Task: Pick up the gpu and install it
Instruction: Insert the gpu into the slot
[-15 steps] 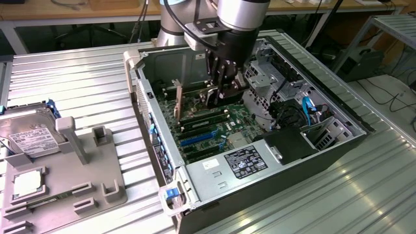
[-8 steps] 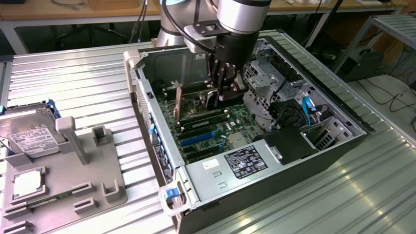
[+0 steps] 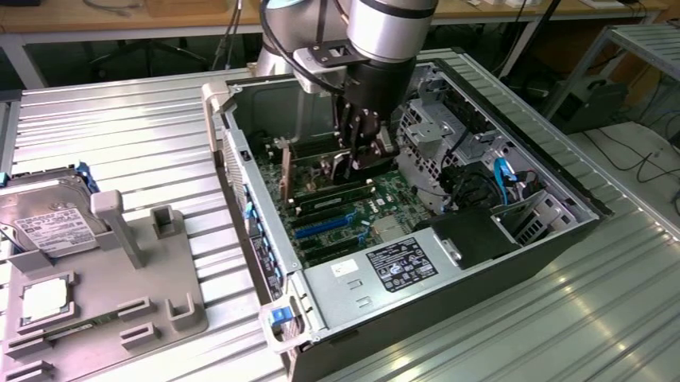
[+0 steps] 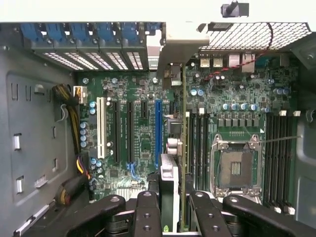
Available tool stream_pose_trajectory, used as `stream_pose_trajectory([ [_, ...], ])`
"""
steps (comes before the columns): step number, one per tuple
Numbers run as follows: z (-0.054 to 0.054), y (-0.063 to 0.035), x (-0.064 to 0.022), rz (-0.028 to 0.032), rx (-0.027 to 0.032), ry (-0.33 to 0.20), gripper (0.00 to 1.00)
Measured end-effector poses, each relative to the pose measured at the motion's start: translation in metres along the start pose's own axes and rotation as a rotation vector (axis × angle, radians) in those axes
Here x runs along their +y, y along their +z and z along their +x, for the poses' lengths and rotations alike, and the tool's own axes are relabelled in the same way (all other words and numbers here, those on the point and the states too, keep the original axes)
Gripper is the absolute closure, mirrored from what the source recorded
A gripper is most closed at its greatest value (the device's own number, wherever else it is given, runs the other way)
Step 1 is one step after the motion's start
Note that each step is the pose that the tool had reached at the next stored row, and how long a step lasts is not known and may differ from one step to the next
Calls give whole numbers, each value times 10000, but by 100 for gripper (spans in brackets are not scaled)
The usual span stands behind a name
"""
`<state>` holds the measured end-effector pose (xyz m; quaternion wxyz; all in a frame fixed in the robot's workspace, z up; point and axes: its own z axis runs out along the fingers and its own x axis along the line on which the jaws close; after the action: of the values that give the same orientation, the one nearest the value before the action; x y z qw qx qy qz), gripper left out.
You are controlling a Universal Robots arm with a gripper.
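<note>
Gripper (image 4: 174,200) pinches the gpu (image 4: 169,173) edge-on; thin green board, silver bracket. Exterior view: eleven o'clock from the power supply (image 3: 393,267).

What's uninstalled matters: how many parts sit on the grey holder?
3: the hard drive at the far end of the holder, and the CPU chip flat nearer the camera; a thin green RAM stick lies in its front slots.

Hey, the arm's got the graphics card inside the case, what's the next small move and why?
Probably a small, straight push down. The gripper clamps the gpu upright over the motherboard, its bracket near the blue slot latches; whether its edge is seated in a slot is hidden.
</note>
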<state>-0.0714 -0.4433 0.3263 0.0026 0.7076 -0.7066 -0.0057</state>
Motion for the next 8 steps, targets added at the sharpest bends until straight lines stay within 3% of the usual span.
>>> stream_pose_trajectory([
  [2, 0, 35, 4, 8, -1, -1, 72],
  [6, 1, 68, 14, 141, 1, -1, 72],
  [8, 0, 76, 26, 160, 0, -1, 72],
])
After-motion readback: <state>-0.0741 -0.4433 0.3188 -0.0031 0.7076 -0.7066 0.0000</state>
